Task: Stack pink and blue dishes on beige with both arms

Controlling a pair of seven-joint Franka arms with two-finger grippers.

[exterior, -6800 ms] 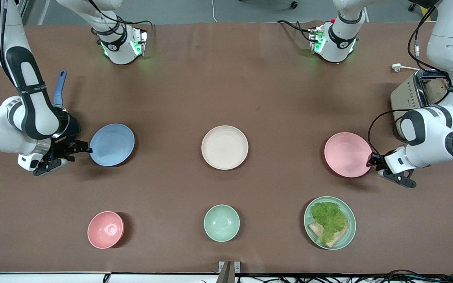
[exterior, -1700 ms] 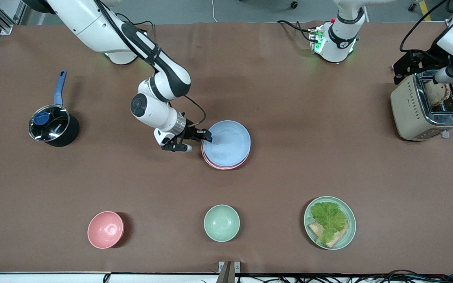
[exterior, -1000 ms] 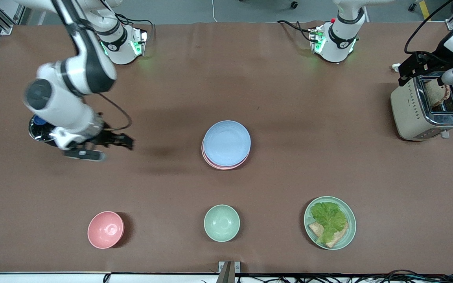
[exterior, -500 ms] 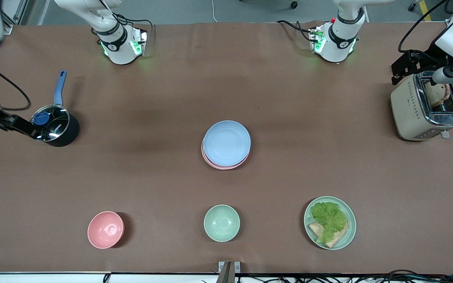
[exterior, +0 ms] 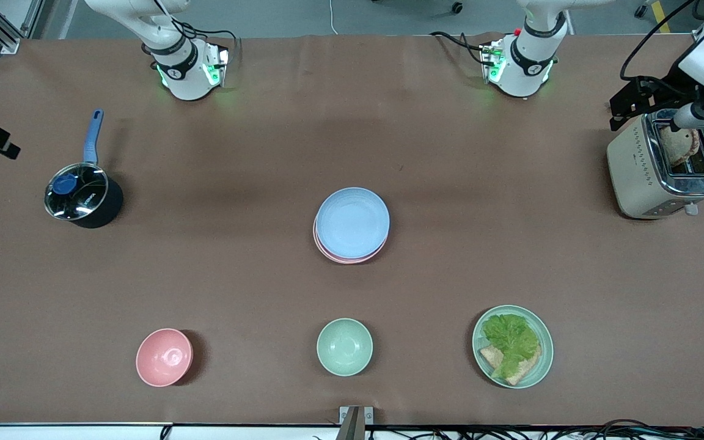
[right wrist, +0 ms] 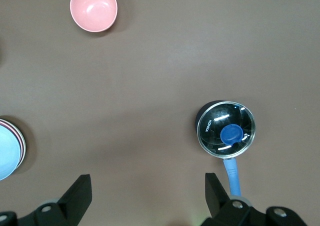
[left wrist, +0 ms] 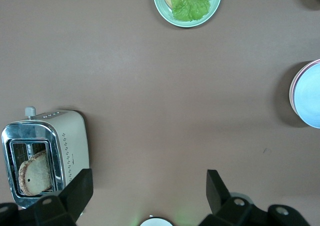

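Blue plate [exterior: 352, 222] sits atop pink plate [exterior: 344, 257] mid-counter (beige hidden). Left gripper [left wrist: 147, 186] above toaster [exterior: 663, 165], right gripper [right wrist: 145, 193] above saucepan [right wrist: 226, 130]; both fingers spread, empty.
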